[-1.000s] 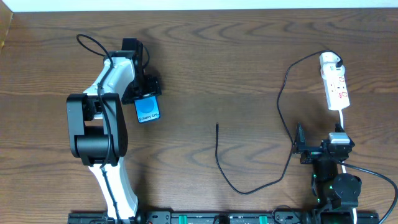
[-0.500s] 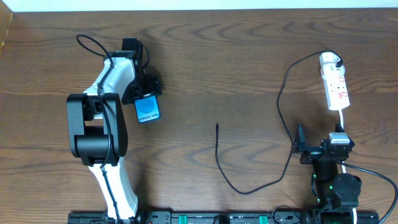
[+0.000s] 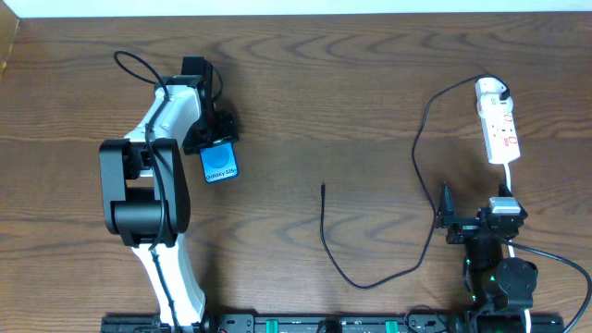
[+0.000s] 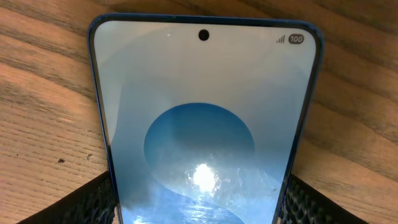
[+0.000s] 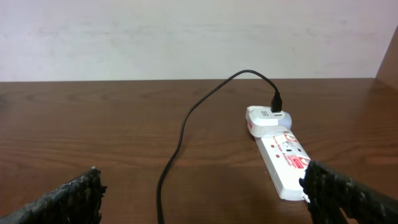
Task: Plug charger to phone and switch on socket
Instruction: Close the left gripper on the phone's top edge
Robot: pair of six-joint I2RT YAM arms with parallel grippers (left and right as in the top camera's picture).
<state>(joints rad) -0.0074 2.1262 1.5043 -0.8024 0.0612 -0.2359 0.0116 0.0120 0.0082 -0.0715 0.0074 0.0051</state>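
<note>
- Left gripper (image 3: 219, 141): the jaws straddle the phone (image 4: 199, 124), with the fingers (image 4: 87, 202) against or just beside its long edges. Whether they press on it cannot be told.
- Right gripper (image 5: 208, 193): released, jaws spread wide, nothing between them. It hangs near the table's (image 3: 370, 55) front edge, facing the socket (image 3: 502, 134).
- Phone position: flat on the table, screen up and lit, on the left side, well apart from the charger (image 3: 370, 277).
- Phone axis: the long axis runs roughly front to back across the table, slightly tilted. In the left wrist view the camera-hole end is the far one from the fingers. The port end is out of view.
- Done: the plug head (image 3: 490, 90) sits in the socket's far end.
- Left: the connector tip (image 3: 323, 187) lies free at mid-table, pointing away from the robot, not in the phone.
- Socket switch: its setting cannot be read, so judge it as not yet confirmed.
- Judgement: the task is partway done.
</note>
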